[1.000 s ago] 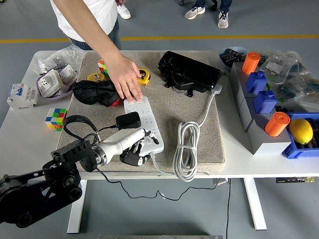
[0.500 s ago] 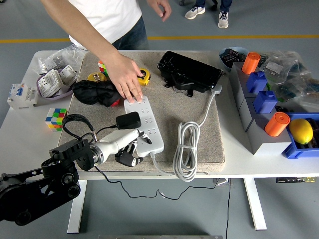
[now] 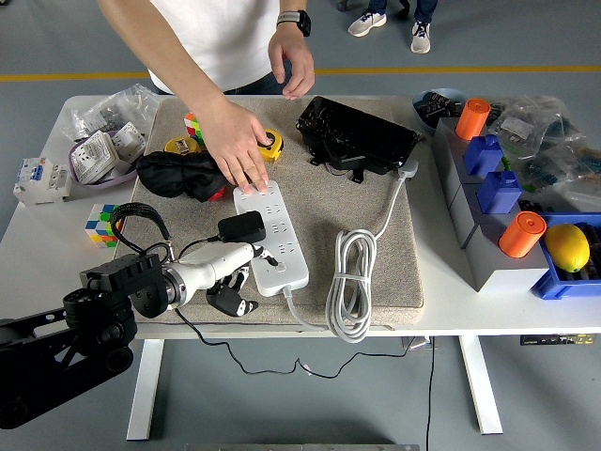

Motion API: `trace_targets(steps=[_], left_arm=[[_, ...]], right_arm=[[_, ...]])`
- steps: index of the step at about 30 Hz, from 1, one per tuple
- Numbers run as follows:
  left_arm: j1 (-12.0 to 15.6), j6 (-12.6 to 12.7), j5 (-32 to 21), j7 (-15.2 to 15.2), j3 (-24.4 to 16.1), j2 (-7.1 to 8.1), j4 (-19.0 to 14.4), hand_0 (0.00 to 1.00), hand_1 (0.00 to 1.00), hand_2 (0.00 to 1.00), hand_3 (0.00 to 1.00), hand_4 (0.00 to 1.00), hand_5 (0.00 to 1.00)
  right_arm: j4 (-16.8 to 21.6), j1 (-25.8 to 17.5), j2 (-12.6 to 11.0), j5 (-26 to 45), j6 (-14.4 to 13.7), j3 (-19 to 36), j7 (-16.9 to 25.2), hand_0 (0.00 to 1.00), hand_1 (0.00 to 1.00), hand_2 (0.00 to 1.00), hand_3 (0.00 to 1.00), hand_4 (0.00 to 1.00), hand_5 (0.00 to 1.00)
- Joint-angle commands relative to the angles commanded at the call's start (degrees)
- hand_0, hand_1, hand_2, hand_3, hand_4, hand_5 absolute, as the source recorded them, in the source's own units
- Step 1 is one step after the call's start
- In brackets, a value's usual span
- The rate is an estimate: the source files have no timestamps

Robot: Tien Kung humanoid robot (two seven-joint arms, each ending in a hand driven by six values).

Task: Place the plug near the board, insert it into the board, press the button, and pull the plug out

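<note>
- White table (image 3: pixel 56 240) with a flat, smooth top, carrying a beige mat (image 3: pixel 366 244) of coarse, carpet-like weave that covers most of its middle
- Black left arm (image 3: pixel 56 343) built of chunky jointed segments, entering from the lower left corner; the right arm is out of view
- Person in a white top at the far side, one hand (image 3: pixel 237 150) pressed flat on the far end of the board, the other hand (image 3: pixel 293 58) raised above the table and wearing a dark wristwatch
- Black, glossy, angular device (image 3: pixel 357 136) lying at the far side of the mat
- White board (image 3: pixel 272 235), a long rounded plastic power strip lying lengthways on the mat, with rows of sockets along its top
- Grey-white cable (image 3: pixel 349 282) coiled in long loops just right of the board, running up to a white plug near the black device
- Soft, black, crumpled pouch (image 3: pixel 178 174) left of the person's hand
- Left hand (image 3: pixel 225 277) with a pale smooth shell and dark fingers, at the board's near left edge; one finger is stretched out onto the board, the others are loosely curled and appear to grip nothing
- Black plug (image 3: pixel 241 226), a small boxy adapter, plugged into the board and overhanging its left edge above the left hand, its thin black cord looping away to the left
- Cube puzzle (image 3: pixel 103 221) with coloured square tiles on the bare table left of the mat
</note>
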Motion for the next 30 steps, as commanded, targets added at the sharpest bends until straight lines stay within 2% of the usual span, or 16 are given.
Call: trace_targets(steps=[4,6,12,14,20,30], left_arm=[[-1.5,-2.8,-2.8,2.6,0.0,1.39,-2.3,0.047,0.117,0.178,0.961,0.585,0.002],[-2.1,-3.7,-3.4,3.1,0.3,1.45,-2.1,0.047,0.117,0.178,0.961,0.585,0.002],[-3.5,-4.2,-2.9,3.3,2.4,-0.18,0.4,0.046,0.113,0.177,0.950,0.577,0.002],[-4.3,-4.2,-2.9,3.4,3.3,-0.61,0.8,0.048,0.113,0.178,0.932,0.610,0.002],[-6.4,-4.4,-3.0,3.4,4.8,-1.43,1.4,0.050,0.119,0.184,0.921,0.610,0.002],[-7.9,-4.6,-3.2,3.4,6.4,-2.98,4.1,0.050,0.119,0.185,0.912,0.615,0.002]], right_arm=[[0.0,0.0,-0.2,0.0,0.0,0.1,0.0,0.619,0.665,0.680,0.587,0.998,0.521],[0.0,0.0,-0.2,0.0,0.0,0.3,0.0,0.619,0.665,0.680,0.587,0.998,0.521],[0.0,0.1,0.0,0.0,0.1,0.5,0.1,0.620,0.665,0.681,0.587,0.998,0.521],[0.0,0.0,0.1,0.0,0.1,0.5,0.1,0.619,0.665,0.681,0.586,0.998,0.521],[-0.1,-0.1,-0.1,0.0,0.1,0.5,0.1,0.618,0.665,0.681,0.585,0.998,0.521],[-0.1,0.1,0.0,0.0,0.1,0.7,0.1,0.620,0.665,0.680,0.585,0.998,0.521]])
